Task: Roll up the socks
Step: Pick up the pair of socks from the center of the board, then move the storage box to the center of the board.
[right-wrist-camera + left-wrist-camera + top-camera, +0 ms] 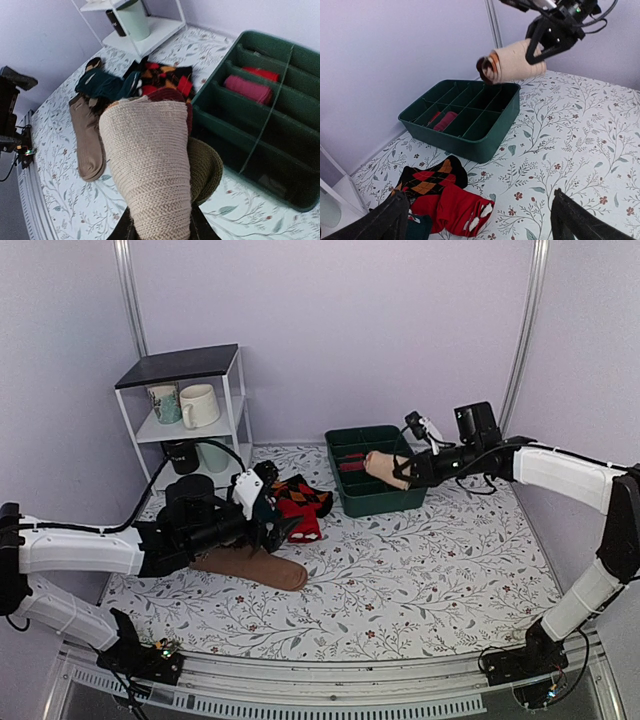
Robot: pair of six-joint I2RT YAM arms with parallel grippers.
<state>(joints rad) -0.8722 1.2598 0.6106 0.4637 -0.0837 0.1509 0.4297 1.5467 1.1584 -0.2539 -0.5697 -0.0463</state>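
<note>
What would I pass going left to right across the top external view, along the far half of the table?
Shelf unit → red-and-black argyle socks → green tray → rolled socks, held in the right gripper. The brown sock lies in the near half, so I leave it out.

The table (pixel 420 580) is covered with a pale cloth printed with leafy sprigs and small red flowers. A dark green divided bin (pixel 385 502) stands on it in the upper middle of the top view. Just left of the bin lies a heap of red-and-black argyle socks (pixel 303 497), with a teal sock (pixel 102 85) beside them. Below the heap, at centre left, a plain brown sock (pixel 255 568) lies flat. A white shelf unit (pixel 243 410) stands in the upper left corner.
</note>
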